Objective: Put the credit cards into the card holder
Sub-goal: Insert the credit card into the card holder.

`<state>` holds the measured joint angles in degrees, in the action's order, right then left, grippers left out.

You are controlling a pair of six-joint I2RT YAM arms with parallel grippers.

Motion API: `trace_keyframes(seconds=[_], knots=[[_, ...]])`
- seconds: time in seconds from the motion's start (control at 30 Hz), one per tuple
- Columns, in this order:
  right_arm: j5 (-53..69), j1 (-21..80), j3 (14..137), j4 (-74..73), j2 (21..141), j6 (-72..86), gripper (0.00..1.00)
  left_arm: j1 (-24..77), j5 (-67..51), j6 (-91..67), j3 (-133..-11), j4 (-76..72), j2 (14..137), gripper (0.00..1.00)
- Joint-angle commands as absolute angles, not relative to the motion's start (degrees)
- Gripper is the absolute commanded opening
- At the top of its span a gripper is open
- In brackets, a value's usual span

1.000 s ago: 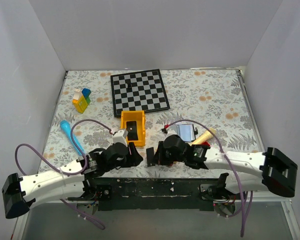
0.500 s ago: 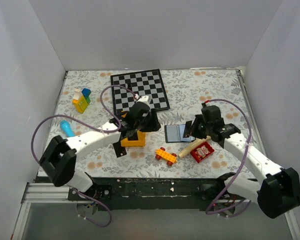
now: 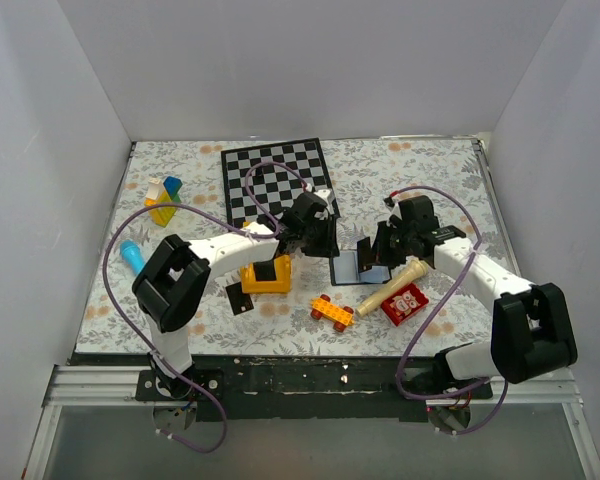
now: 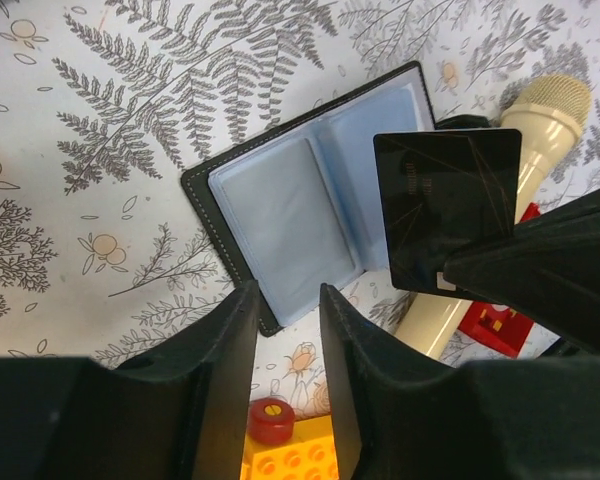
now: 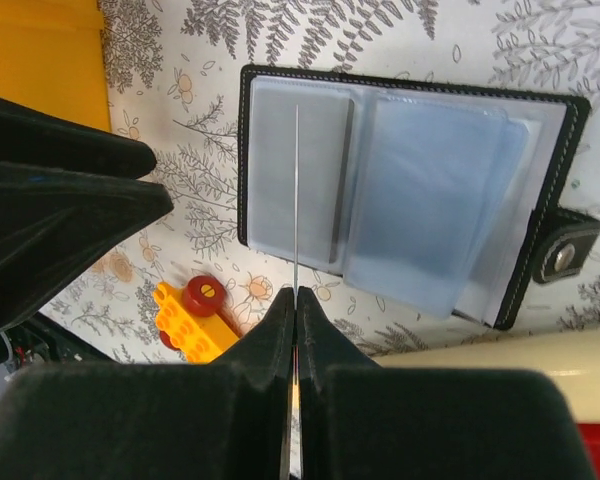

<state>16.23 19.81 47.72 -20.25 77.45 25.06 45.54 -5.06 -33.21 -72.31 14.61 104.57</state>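
Note:
The card holder [image 3: 348,268] lies open on the table, its blue-grey pockets [image 4: 280,215] facing up and its snap tab [image 5: 565,255] to one side. My right gripper [image 5: 296,293] is shut on a credit card [image 4: 445,205], held on edge just above the holder's pocket [image 5: 320,170]. My left gripper [image 4: 288,295] hovers open beside the holder's near edge with nothing between its fingers [image 4: 230,350]. A second credit card [image 3: 267,268] stands in the yellow bin [image 3: 265,283]. A third [image 3: 240,298] lies flat on the table beside the bin.
A yellow and red toy car [image 3: 332,310], a cream cylinder [image 3: 393,285] and a red block [image 3: 405,303] lie close to the holder. A chessboard [image 3: 278,182] is behind it. Coloured blocks [image 3: 162,197] and a blue object [image 3: 132,257] are at the left.
Both arms have swung out from the front edge. The left gripper passed over the yellow bin to the holder's left side and narrowed. The right gripper moved in over the holder with the card.

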Motion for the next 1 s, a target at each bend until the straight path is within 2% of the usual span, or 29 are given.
trace_keyframes(seconds=[0.0, 0.17, 0.67, 0.97], knots=[[19.60, 19.25, 48.25, -15.12, 80.15, 20.22, 0.01, 44.21, -8.17, -32.69, -75.32, 15.03, 106.08, 0.27], [19.78, 19.16, 48.34, -14.24, 81.65, 17.49, 0.01, 43.77, -10.28, -32.08, -76.73, 14.77, 108.89, 0.20], [15.47, 19.16, 49.22, -18.37, 84.90, 18.01, 0.01, 43.68, -11.16, -31.99, -74.80, 14.76, 111.18, 0.19], [18.89, 18.46, 48.17, -15.74, 87.63, 19.07, 0.01, 43.59, -10.63, -31.82, -73.66, 14.85, 111.01, 0.18]])
